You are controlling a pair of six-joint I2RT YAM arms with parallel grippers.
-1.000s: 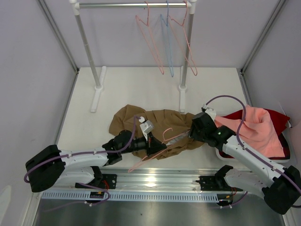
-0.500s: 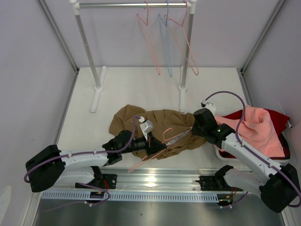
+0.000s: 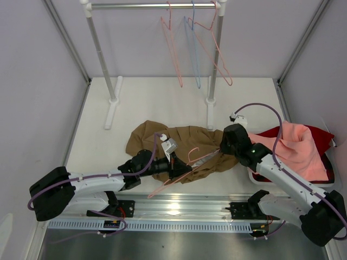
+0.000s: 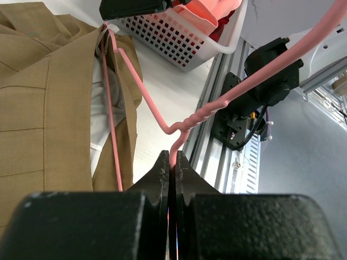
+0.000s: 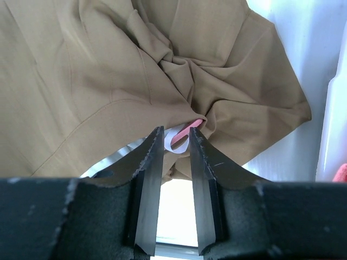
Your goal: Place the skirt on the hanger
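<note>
- White desk [image 3: 162,103] with a clothes rail [image 3: 152,6] at the far edge; tan skirt [image 3: 146,138] heaped at the middle, toward the near side.
- Left fingers [image 4: 161,170] clenched on one shoulder of the pink hanger [image 4: 199,114] — same as a second ago; hanger lying across the skirt's near part.
- Right fingers [image 5: 149,157] at the skirt's right edge, much narrower than a second ago, flanking a white loop [image 5: 176,138] and the hanger's end; gripped or merely flanked — cannot tell.
- Likely meaning: hooking the loop onto the hanger under way, skirt not yet hung.
</note>
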